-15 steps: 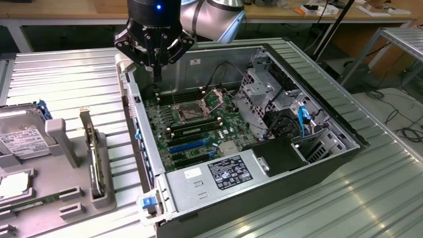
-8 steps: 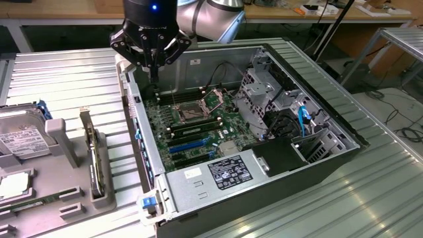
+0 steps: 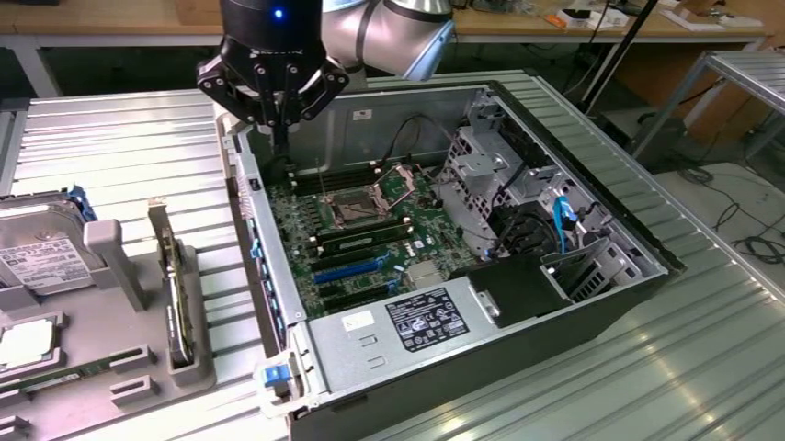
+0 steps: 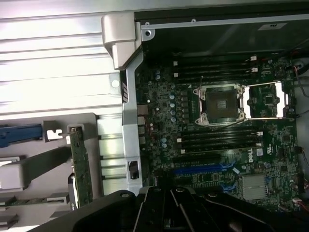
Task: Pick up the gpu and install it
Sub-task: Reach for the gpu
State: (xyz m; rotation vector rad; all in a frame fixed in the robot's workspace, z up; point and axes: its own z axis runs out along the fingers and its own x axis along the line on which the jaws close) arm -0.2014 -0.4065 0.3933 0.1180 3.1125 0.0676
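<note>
Above the case's rear wall, hand: the black robot hand (image 3: 281, 152) hangs with its fingers pressed together, holding nothing, over the open black-and-silver computer case (image 3: 576, 322) that lies on its side on the ribbed metal table (image 3: 135, 138).
Gpu: a slim green-and-black card with a silver end bracket (image 3: 182, 303). It stands on its long edge in a grey slotted holder (image 3: 129, 340), outside the case and near that rear wall.
Direction: the card is outward from the case and lower than the hand, off the wall's other end.
Long axis: roughly parallel to the rear wall.
Room: a strip of bare table separates the wall from the holder, and nothing stands above the card.
Edges: a grey holder post sits just beside the bracket.
Farther from the case: a silver hard drive with a white label (image 3: 43, 253).
</note>
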